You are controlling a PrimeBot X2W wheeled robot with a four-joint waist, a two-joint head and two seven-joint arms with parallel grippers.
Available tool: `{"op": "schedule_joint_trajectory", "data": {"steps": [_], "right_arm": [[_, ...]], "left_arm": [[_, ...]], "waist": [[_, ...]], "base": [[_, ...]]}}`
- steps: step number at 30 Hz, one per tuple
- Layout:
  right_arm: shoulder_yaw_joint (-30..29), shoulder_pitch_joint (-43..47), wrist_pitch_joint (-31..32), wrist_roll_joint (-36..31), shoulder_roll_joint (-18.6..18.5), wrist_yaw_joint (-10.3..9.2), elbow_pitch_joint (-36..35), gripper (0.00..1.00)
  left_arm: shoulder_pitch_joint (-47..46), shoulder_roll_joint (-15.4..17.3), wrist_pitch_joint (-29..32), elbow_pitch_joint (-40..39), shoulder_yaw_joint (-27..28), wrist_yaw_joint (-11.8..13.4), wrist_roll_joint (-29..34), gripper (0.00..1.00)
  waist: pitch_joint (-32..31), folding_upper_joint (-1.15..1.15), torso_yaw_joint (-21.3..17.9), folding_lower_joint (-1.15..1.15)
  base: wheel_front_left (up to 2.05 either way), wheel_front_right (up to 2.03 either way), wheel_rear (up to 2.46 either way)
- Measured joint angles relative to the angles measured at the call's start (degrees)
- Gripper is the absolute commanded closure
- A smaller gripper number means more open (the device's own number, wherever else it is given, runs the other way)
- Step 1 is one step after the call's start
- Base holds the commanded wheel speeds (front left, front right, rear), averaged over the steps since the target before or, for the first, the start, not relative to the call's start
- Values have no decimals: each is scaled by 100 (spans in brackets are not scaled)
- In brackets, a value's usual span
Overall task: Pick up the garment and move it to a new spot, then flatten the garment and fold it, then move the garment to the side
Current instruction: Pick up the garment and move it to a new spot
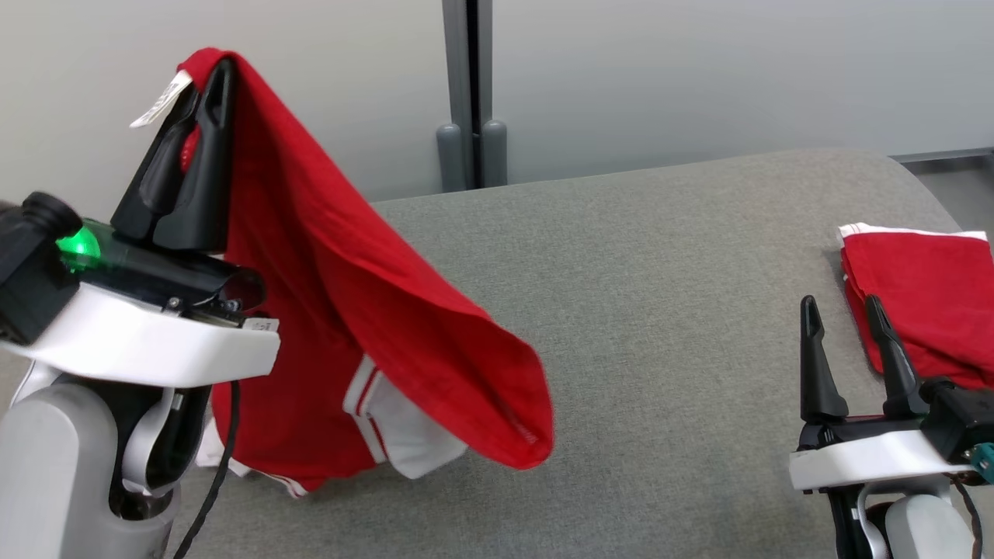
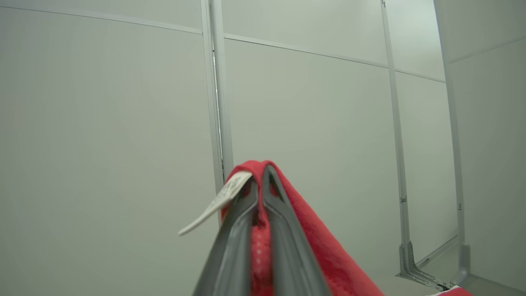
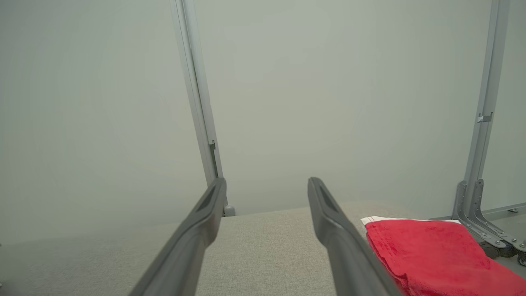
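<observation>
Garment: red, with white striped trim. It hangs above the left end of the grey padded table, and its lowest folds appear to touch the table's near left part.

Left gripper: raised high over the table's left end, jaws closed tight on a small pinch of the garment beside its white label.

Right gripper: held well above the table's right end, jaws wide apart and holding nothing.

Second red piece: folded, lying at the table's far right end.

Risks, as judged:
- The hold is one narrow pinch at an edge. The hanging weight or a quick swing could pull the cloth free.
- Trailing folds may drag along the table and bunch, which would make flattening harder.
- Set down too near the table's left or near edge, the cloth could slide off.
- The right gripper is close to the folded piece and could disturb it.

Views compared:
- The head view gives the whole drape and the trim. In it a right finger overlaps the folded piece.
- The right wrist view shows that piece lying just beside the finger, with bare table between the jaws.
- The left wrist view shows red cloth squeezed in the slot between the fingers and the label jutting out.
</observation>
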Motion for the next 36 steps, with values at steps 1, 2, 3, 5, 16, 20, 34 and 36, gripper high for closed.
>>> {"op": "schedule_joint_trajectory", "data": {"steps": [1,2,3,5,16,20,34,36], "right_arm": [[0,-4,0,1,8,0,-15,0],[4,-13,0,3,13,0,-21,0],[13,-29,0,16,18,0,-24,0],[49,-91,0,30,34,0,-37,0],[272,-564,0,214,175,0,-94,0],[415,-721,0,302,190,0,-73,0],[619,-915,0,812,199,0,-11,0],[632,-922,0,827,200,0,10,0]], "left_arm": [[-92,14,76,-26,-53,-9,3,100],[-192,20,138,-26,-101,-46,9,100],[-305,13,205,-9,-177,-56,11,100],[-545,-2,412,152,-386,-158,23,100],[-1963,-837,715,2392,-1825,-732,158,100],[-2679,-1127,464,3443,-2197,-860,227,100],[-4157,-1365,-781,6286,-2762,-936,65,0],[-4231,-1348,-927,6604,-2740,-936,65,0]], "waist": [[16,0,-45,0],[34,0,-90,0],[55,0,-138,0],[103,0,-242,0],[625,0,-1104,0],[908,0,-1490,0],[1742,0,-2442,0],[1749,0,-2397,0]], "base": [[0,0,0],[0,0,0],[0,0,0],[0,0,0],[0,0,0],[0,0,0],[0,0,0],[0,0,0]]}}
